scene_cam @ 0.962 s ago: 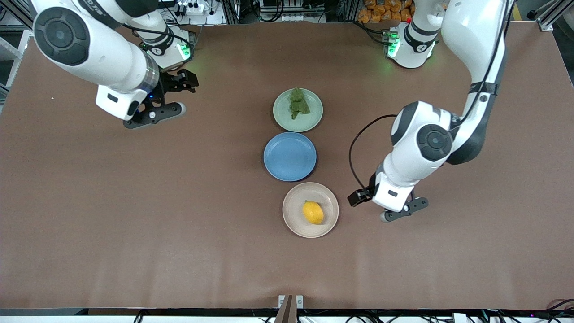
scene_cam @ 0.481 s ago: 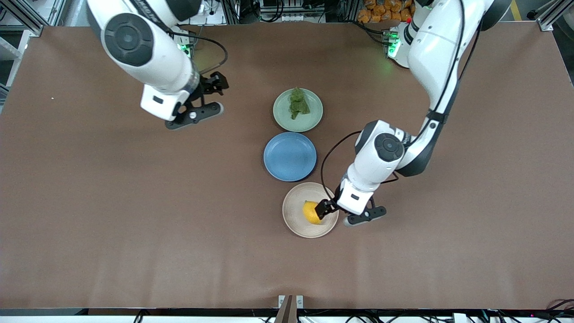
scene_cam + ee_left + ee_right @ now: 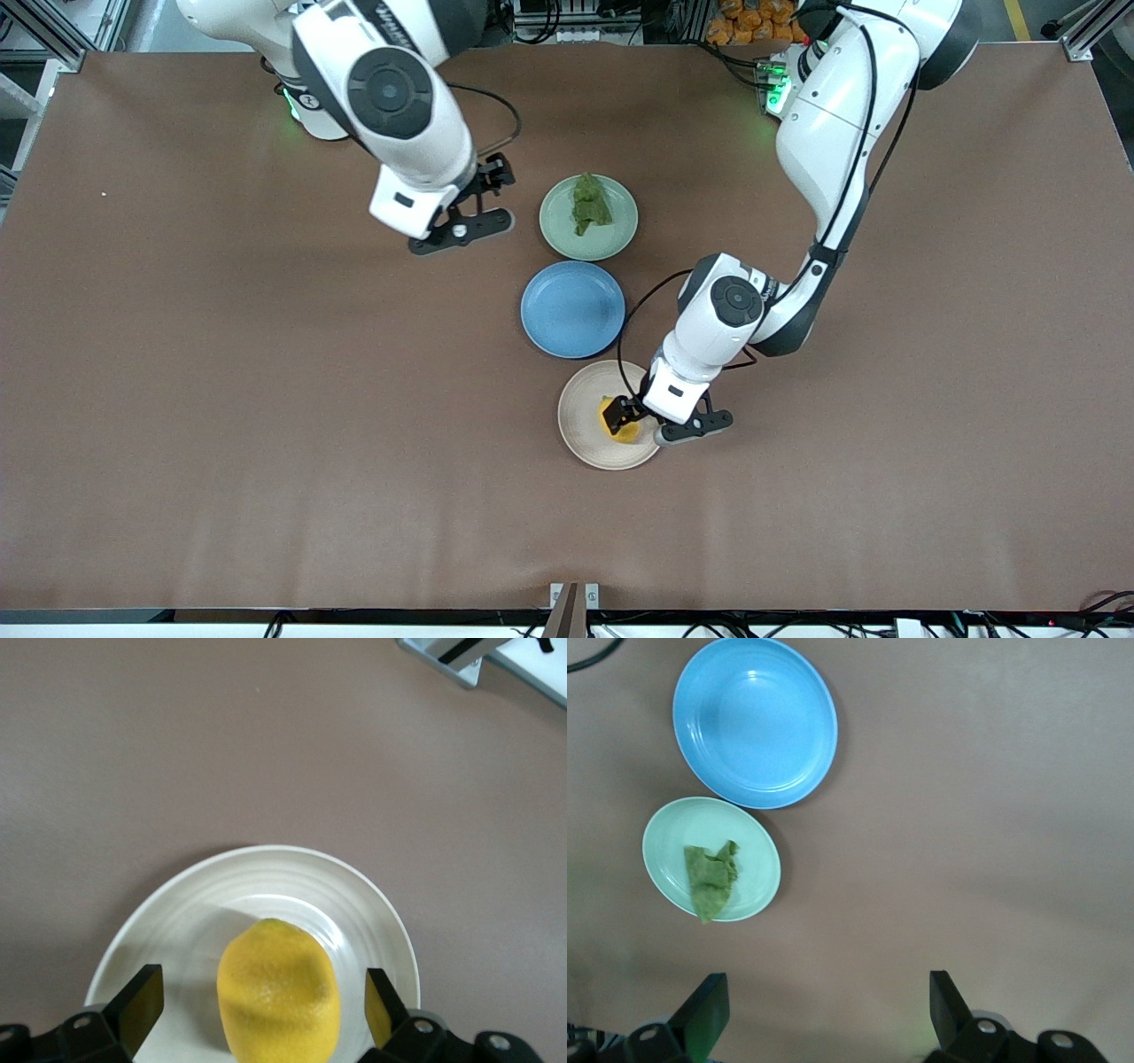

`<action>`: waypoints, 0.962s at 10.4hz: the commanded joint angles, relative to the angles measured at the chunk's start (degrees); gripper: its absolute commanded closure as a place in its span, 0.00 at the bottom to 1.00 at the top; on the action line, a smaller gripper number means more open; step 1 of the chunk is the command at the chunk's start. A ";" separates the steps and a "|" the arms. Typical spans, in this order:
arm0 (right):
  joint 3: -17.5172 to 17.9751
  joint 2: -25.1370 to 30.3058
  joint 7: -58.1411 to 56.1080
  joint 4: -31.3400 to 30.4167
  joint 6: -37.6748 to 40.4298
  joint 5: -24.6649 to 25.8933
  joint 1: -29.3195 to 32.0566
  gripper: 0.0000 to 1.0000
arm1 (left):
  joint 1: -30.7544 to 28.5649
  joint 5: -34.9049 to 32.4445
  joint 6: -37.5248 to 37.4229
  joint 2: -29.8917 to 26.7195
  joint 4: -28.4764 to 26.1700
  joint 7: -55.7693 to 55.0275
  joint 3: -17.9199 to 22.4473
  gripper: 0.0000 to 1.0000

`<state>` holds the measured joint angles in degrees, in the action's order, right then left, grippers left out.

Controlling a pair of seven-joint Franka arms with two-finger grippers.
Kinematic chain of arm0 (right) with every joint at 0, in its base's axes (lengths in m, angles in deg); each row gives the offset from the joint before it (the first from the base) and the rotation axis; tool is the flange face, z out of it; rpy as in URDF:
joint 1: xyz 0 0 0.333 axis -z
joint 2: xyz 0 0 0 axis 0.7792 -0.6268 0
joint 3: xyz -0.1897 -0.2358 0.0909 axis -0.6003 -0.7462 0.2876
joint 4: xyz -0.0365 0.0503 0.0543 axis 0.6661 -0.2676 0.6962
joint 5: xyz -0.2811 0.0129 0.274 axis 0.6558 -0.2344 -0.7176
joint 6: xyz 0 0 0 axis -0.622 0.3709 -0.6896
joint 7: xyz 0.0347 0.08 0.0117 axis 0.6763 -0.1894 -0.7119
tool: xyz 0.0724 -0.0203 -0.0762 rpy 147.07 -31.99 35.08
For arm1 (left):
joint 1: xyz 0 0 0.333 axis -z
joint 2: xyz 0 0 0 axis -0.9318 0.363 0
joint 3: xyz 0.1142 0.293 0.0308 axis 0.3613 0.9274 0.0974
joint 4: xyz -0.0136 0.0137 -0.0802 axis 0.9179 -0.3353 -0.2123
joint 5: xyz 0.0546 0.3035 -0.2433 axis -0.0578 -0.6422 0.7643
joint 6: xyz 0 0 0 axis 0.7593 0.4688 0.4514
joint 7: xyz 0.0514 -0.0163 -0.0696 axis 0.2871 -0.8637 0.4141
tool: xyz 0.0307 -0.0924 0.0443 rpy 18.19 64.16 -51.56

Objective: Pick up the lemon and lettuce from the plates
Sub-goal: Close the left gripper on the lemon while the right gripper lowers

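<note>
The lemon lies on the beige-cream plate, the plate nearest the front camera. My left gripper is open and low over it. In the left wrist view the lemon sits between the two fingers on the plate, with a gap on each side. The lettuce lies on the pale green plate, the plate farthest from the front camera. My right gripper is open and empty over bare table beside that plate, toward the right arm's end. The right wrist view shows the lettuce on its plate, ahead of the right gripper.
An empty blue plate sits between the two other plates in a row; it also shows in the right wrist view. Brown table spreads wide on both sides of the row.
My left gripper has moved from beside the beige-cream plate to over the lemon, with its fingers on either side. My right gripper has moved across the table toward the pale green plate.
</note>
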<state>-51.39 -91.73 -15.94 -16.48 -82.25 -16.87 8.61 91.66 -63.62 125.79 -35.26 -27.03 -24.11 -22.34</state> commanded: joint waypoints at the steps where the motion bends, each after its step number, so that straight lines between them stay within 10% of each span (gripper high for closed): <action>1: -0.51 0.25 5.74 -2.88 -3.92 -0.74 -2.41 0.00 | 1.48 -0.20 1.75 2.69 1.68 -0.37 1.14 0.00; 5: -0.42 0.25 13.29 -10.33 -16.02 -0.74 -7.59 0.00 | 2.19 -0.20 3.67 3.76 1.68 -0.46 1.49 0.00; 8: -0.51 -1.41 17.62 -14.74 -23.70 -0.74 -12.07 0.00 | 2.10 -0.11 4.03 3.76 1.59 -0.98 1.49 0.88; 10: -0.51 -3.17 19.90 -14.93 -24.67 -0.74 -13.66 0.00 | 1.75 -0.02 3.95 2.97 1.50 -0.99 1.49 1.00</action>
<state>-51.40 -94.21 2.24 -30.97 -105.95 -16.89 -4.07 93.04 -63.63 129.20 -32.25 -26.58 -24.12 -21.46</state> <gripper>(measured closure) 0.000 0.335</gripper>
